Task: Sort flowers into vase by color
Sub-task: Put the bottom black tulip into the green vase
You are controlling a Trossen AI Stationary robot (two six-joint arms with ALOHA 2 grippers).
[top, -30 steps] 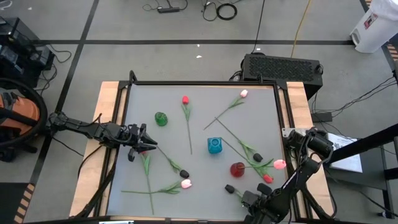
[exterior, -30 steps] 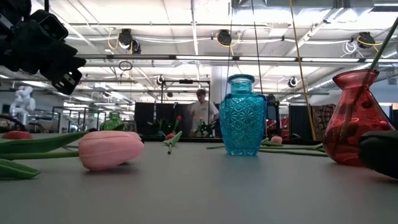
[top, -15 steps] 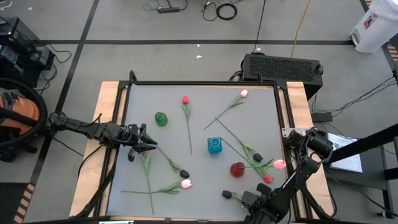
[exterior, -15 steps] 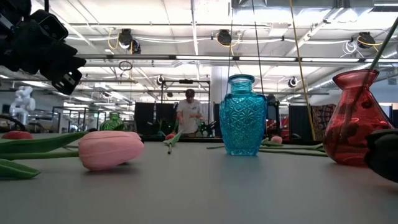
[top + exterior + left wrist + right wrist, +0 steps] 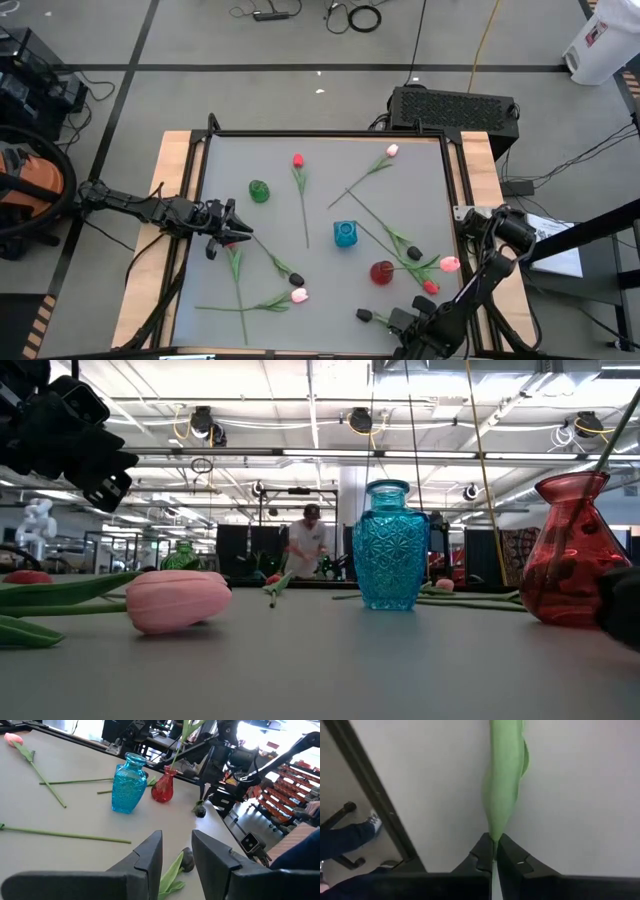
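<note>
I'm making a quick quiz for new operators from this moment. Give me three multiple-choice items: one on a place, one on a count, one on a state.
1. Where does the blue vase stand?
A. near the table's middle
B. at the far left corner
C. off the table

2. How many vases are on the table?
A. one
B. three
C. five

3. What is the right gripper doing?
A. hanging open
B. shut on a green stem
C. gripping a vase

Key: 1 A, the high view shows it central. 2 B, blue, green vase and red vase. 3 B, its fingers pinch the green stem in the right wrist view.
</note>
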